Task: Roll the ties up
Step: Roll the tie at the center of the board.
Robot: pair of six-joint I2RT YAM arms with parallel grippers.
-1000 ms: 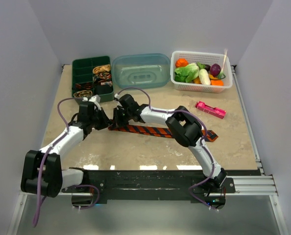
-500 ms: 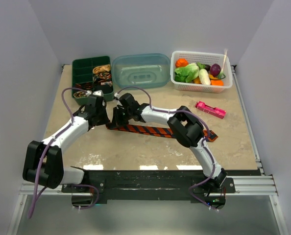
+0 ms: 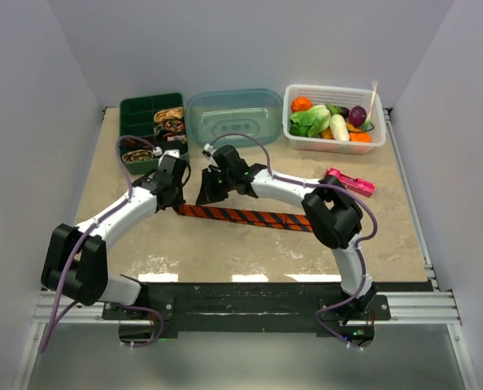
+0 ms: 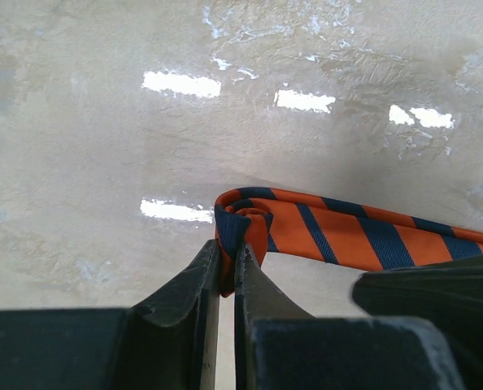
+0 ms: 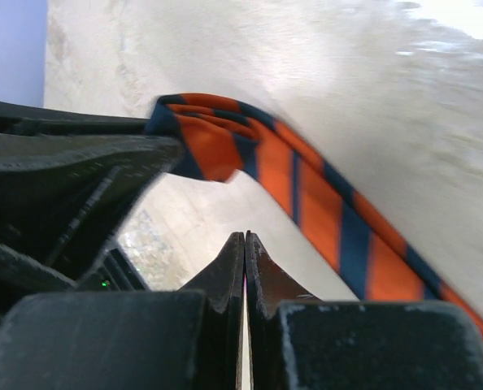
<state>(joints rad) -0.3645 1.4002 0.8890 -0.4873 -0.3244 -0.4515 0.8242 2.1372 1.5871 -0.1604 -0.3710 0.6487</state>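
Beige table | left hand pinching orange tie end | right hand pressed together

**Table Layout: Positions of Items**

Along the far edge, left to right: the compartment tray, the tub just beside it, then the basket. Coiled ties sit in several of the tray's compartments. The gadget lies in front of the basket, apart from it. The long tie lies across the middle of the table, running left to right, in front of the tub. The left gripper pinches the tie's left end. The right gripper sits just to its right, behind the tie.
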